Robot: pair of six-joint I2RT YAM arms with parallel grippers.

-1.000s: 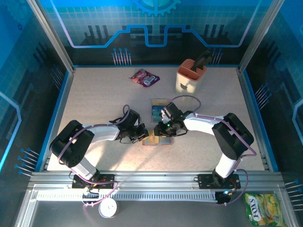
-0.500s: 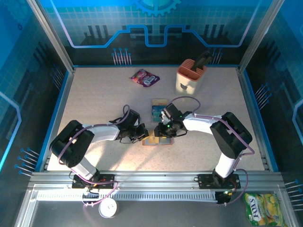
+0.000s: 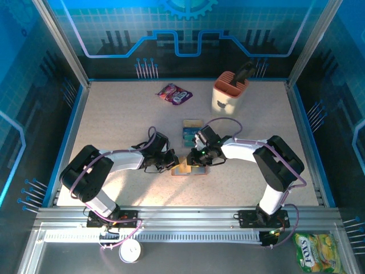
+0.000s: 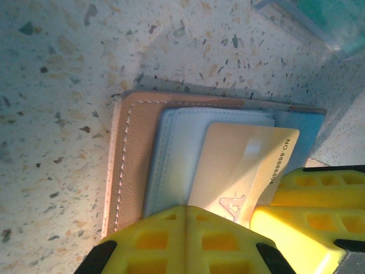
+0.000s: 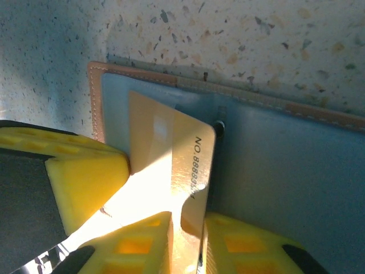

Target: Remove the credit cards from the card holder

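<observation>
On the left, the left pincer (image 4: 185,216) is fully closed with nothing between its fingers, and we judge it is pressing down on the near edge of the card holder (image 4: 137,171) to pin it. The holder lies open on the surface (image 3: 114,125), midway between the two arms, tan rim outward and grey-blue pockets up. A tan card (image 5: 165,148) sticks well out of its pocket at a slant, its printed number clear of the leather.

What has just changed is on the right. The arms have hardly shifted in the overhead view, but the right pincer (image 5: 187,221) has narrowed to a slit with the tan card's free edge inside it. We read that as the grip still closing, before the pull-out can begin. If the left hold slips, the holder may drag along with the card.

Farther back on the surface stands a clear plastic box with teal things inside, apart from the holder.
</observation>
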